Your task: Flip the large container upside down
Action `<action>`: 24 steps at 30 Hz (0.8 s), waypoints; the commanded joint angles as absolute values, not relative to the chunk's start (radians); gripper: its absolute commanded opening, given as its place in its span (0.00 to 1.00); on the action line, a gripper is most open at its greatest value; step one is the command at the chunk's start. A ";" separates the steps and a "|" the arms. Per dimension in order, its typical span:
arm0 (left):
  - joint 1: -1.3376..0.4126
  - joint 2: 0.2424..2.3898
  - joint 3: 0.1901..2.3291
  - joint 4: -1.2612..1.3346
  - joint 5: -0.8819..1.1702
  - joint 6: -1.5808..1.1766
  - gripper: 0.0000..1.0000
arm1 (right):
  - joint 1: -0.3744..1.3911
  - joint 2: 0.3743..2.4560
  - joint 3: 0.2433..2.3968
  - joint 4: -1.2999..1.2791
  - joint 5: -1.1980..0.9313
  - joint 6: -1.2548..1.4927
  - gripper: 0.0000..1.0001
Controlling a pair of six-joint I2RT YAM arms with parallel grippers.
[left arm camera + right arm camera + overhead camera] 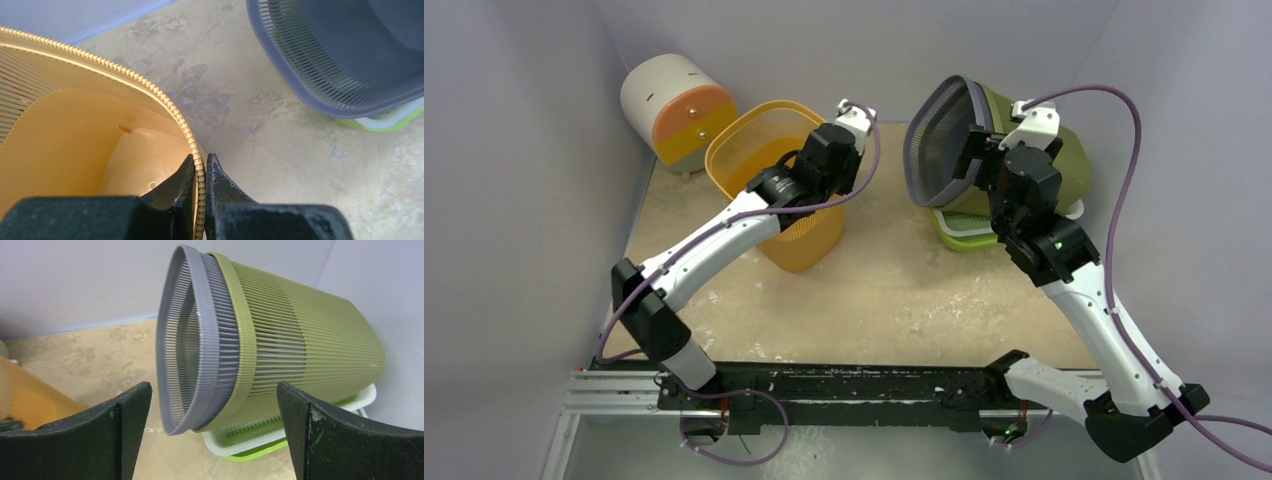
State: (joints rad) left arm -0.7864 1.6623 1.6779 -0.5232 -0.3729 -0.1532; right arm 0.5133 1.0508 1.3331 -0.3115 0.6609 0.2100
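A yellow-orange slatted basket (809, 245) stands tilted at mid-table, its opening facing up and to the left. My left gripper (842, 135) is shut on its beaded rim; in the left wrist view the gripper (200, 159) has one finger inside the basket (75, 130) and one outside. An olive-green slatted basket (1074, 165) with a grey basket (939, 140) nested in it lies on its side at the back right, opening facing left. My right gripper (989, 150) is open and empty just in front of it; its wrist view (214, 385) frames the green basket (300, 335) and the grey rim (200, 340).
A green and white tray (964, 232) lies under the green basket, also in the right wrist view (250, 445) and the left wrist view (395, 120). A white, orange and yellow drum (674, 105) lies at the back left corner. Walls close in on three sides.
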 commanded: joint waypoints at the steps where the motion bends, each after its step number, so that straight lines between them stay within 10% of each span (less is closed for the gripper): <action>1: -0.781 1.476 1.594 -0.411 -0.336 -0.278 0.00 | 0.486 1.025 1.303 -0.297 0.705 0.218 0.96; 24: -0.691 0.955 0.906 0.409 -0.194 -0.797 0.00 | 0.376 0.976 1.265 -0.297 0.657 0.200 0.96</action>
